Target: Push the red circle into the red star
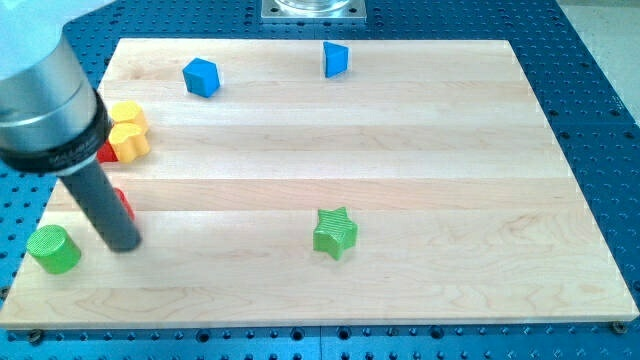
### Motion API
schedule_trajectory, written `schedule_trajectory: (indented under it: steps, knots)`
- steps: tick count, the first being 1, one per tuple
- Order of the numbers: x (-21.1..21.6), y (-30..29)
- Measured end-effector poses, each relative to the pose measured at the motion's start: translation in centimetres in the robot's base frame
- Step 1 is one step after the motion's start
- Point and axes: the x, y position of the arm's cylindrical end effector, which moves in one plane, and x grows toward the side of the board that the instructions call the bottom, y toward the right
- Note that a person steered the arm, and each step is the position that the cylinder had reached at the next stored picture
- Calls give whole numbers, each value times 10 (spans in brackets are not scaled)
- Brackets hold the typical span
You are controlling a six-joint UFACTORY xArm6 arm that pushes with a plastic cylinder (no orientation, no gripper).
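Note:
A red block (124, 204) shows only as a sliver behind my rod at the view's left; its shape cannot be made out. Another red block (106, 153) peeks out at the left edge, mostly hidden by my rod and a yellow block (129, 141); its shape cannot be made out either. My tip (122, 246) rests on the board just below the first red sliver and to the right of a green cylinder (53, 249).
A second yellow block (129, 115) sits just above the first. A blue cube (201, 76) and a blue wedge-like block (335, 59) lie near the top edge. A green star (335, 232) lies at the lower middle. The wooden board (450, 200) sits on a blue perforated table.

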Motion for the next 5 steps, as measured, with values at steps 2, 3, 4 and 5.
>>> schedule_trajectory:
  steps: [2, 3, 4, 5]
  knots:
    - [-43, 10]
    - [-34, -19]
    - [-53, -22]
    - [-92, -22]
